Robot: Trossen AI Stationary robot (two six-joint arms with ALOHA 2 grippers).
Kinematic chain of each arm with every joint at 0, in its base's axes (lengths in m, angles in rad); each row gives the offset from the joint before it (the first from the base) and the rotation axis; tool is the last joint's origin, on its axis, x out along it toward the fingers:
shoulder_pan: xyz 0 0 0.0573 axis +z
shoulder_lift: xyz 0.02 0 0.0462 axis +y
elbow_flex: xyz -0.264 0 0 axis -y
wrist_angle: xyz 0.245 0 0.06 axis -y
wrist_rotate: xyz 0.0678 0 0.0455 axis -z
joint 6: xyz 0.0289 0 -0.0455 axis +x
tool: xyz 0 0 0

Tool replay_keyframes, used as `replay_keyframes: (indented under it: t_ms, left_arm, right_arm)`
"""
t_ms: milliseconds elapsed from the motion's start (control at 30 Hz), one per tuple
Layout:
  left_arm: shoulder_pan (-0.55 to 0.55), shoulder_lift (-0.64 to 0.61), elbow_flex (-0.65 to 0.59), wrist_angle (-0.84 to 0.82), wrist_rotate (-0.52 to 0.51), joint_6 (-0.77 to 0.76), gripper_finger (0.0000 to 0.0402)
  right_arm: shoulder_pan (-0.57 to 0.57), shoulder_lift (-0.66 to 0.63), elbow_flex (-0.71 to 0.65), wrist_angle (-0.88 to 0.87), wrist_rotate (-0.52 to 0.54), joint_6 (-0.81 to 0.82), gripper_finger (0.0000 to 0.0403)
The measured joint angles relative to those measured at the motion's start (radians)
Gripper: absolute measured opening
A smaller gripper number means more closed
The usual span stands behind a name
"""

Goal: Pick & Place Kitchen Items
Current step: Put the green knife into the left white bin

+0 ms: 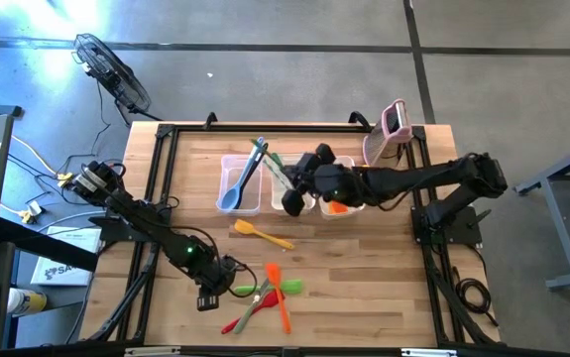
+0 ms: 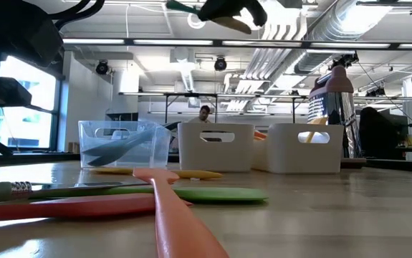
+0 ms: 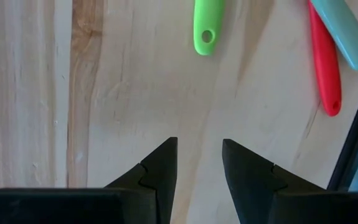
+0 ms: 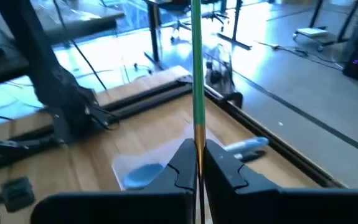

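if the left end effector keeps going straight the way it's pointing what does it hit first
Probably the table. The left end effector, open and empty, points nearly straight down at bare table, with the green handle off ahead; the red handle lies off to the side. Its height above the table is unclear.

A robotics lab: exposed ceiling ducts [image 2: 349, 32], concrete floor [image 1: 294, 59], a wooden worktable [image 1: 364, 288] and loose cables [image 1: 37, 164].

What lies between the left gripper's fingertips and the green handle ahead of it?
Only bare wooden table separates the left gripper from the green handle, as the left wrist view shows.

The green-handled utensil's [image 4: 197, 68] head is cut off above the right hand [image 4: 197, 163]
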Motion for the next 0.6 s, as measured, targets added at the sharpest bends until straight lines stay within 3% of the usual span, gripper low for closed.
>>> replay_keyframes:
  t_ms: [300,600]
  left_arm:
    - [-0.03,0.0,0.0,-0.012,-0.056,0.024,0.0125]
    - [-0.061,0.0,0.0,-0.039,-0.127,0.021,0.0125]
  right_arm:
    - [-0.095,0.012,-0.092,0.275,-0.193,0.01,0.0004]
    - [-0.199,0.012,-0.402,0.794,-0.318,0.152,0.0004]
